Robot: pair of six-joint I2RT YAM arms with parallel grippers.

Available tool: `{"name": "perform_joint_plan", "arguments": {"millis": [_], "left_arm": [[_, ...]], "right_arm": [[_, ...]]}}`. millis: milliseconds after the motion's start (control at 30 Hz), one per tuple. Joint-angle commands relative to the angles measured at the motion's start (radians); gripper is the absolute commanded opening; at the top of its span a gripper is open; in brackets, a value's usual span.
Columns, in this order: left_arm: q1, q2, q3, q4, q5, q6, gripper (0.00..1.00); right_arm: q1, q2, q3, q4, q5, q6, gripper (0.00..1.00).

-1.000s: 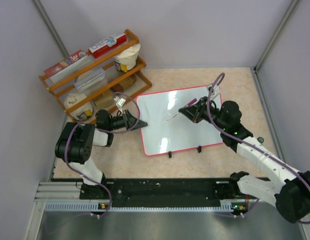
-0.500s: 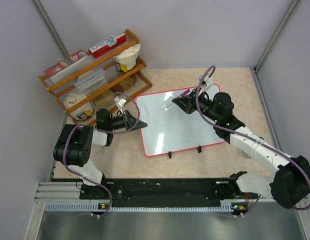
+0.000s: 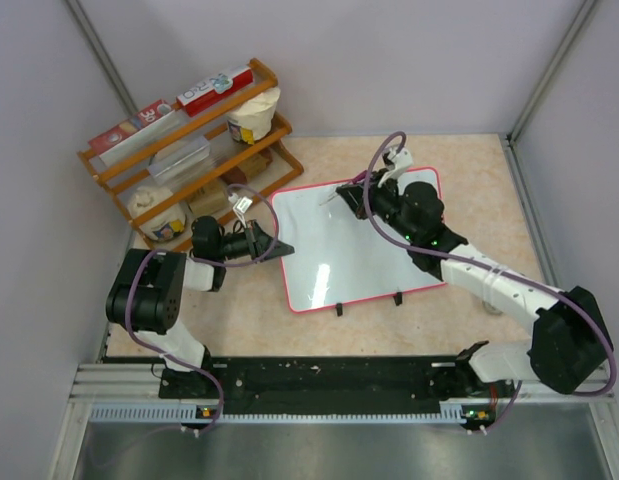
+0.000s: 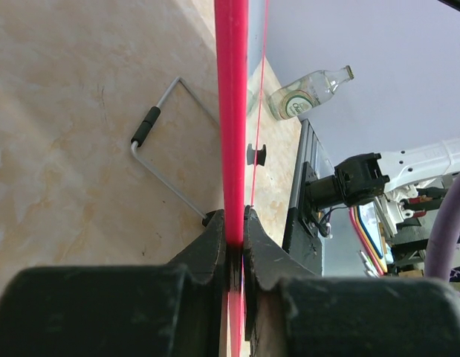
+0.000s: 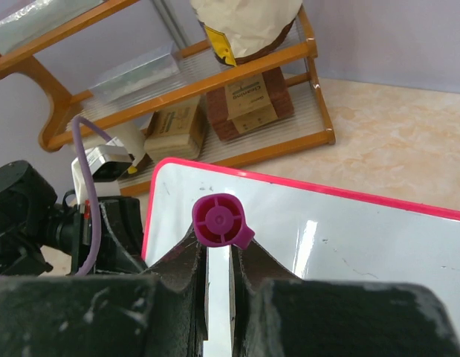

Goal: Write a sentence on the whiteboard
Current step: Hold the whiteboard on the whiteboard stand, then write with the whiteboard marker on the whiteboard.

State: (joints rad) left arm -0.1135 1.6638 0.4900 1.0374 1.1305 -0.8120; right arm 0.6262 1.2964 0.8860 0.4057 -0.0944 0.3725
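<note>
The whiteboard (image 3: 354,255), white with a pink-red rim, stands tilted on the table with two black clips at its near edge. My left gripper (image 3: 279,248) is shut on the board's left rim, which the left wrist view shows edge-on (image 4: 231,111) between the jaws (image 4: 235,223). My right gripper (image 3: 351,197) is shut on a purple marker (image 5: 221,222), held over the board's far part, just left of the middle, with the tip pointing left. No handwriting shows on the board; the sentence is not visible.
An orange wooden rack (image 3: 189,140) with boxes, bags and a paper cup stands at the far left, close to the board's corner. A glass bottle (image 4: 308,91) stands on the table beyond the board. A bent wire handle (image 4: 170,149) lies beside the board's edge.
My right gripper has moved with the marker a little to the left and farther back over the board. The left gripper and the board have not moved.
</note>
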Motion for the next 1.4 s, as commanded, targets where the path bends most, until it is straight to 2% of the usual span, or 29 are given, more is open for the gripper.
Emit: {"name": "perform_joint_plan", "arguments": {"millis": [0, 800, 1167, 1367], "left_arm": [[0.002, -0.021, 0.018, -0.007, -0.024, 0.074, 0.0], [0.002, 0.005, 0.018, 0.067, -0.003, 0.031, 0.0], [0.002, -0.001, 0.021, 0.038, -0.008, 0.05, 0.0], [0.001, -0.003, 0.021, 0.036, -0.008, 0.051, 0.0]], "right_arm": [[0.012, 0.015, 0.062, 0.094, 0.065, -0.014, 0.0], [0.024, 0.15, 0.114, 0.108, 0.114, 0.006, 0.0], [0.024, 0.178, 0.114, 0.111, 0.099, 0.016, 0.0], [0.024, 0.195, 0.113, 0.108, 0.038, 0.02, 0.0]]}}
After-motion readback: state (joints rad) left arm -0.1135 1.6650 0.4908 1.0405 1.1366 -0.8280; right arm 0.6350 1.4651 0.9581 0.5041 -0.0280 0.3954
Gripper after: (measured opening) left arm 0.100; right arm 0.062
